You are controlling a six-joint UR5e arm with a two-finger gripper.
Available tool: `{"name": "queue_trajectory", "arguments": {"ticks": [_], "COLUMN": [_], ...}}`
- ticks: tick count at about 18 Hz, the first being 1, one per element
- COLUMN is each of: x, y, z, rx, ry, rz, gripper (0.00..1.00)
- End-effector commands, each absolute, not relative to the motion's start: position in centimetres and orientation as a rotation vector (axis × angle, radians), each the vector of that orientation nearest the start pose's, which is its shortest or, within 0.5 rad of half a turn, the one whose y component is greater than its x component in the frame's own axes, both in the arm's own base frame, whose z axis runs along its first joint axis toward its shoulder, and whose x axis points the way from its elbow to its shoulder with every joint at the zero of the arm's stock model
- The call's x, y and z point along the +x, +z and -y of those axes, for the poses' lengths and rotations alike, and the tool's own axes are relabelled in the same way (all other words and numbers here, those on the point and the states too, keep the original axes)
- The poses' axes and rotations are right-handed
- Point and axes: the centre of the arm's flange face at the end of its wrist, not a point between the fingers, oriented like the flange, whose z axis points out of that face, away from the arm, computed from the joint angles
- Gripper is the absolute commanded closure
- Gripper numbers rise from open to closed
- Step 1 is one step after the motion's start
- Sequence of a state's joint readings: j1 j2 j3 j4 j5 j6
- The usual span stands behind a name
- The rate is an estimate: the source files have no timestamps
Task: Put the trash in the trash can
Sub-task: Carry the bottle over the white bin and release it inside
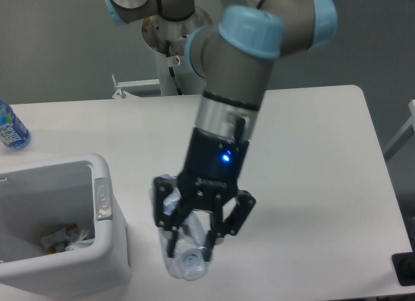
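- The gripper (193, 239) hung high over the white table (324, 184), its black fingers (170, 222) closed around the clear crushed bottle (183, 262).
- The bottle ran lengthwise between the fingers, its lower rounded end sticking out below the fingertips; its upper part sat behind the gripper body and was hard to make out, so the blue cap could not be told for certain.
- The bottle appeared lifted off the table.
- A blue light (225, 158) glowed on the wrist housing above the gripper.
- The trash can (104, 249) stood at the left front of the table, just beside the gripper and bottle but apart from them, with the grey oblong plate (102, 198) on its right rim.
- Inside the can, a crumpled carton (59, 239) lay at the bottom.
- A blue-labelled bottle (11, 129) stood at the far left edge of the table, well apart from the arm.
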State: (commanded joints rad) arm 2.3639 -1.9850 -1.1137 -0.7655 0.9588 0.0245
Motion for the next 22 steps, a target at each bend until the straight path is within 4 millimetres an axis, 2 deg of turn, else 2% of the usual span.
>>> {"name": "queue_trajectory", "arguments": {"ticks": [5, 12, 19, 20, 21, 22], "x": [-33.0, -27.8, -22.1, -21.9, -21.7, -21.6], "y": [61.8, 62.0, 58.7, 58.5, 58.1, 57.8], "z": [-62.5, -64.9, -67.8, -67.9, -68.2, -68.4], "rx": [-2.019, -2.015, -2.079, -2.083, -2.088, -2.093], "ry": [-0.194, -0.222, -0.292, -0.296, -0.3, -0.296], "rz": [0.409, 0.299, 0.208, 0.206, 0.201, 0.186], "gripper": [0.47, 0.47, 0.46, 0.46, 0.43, 0.3]}}
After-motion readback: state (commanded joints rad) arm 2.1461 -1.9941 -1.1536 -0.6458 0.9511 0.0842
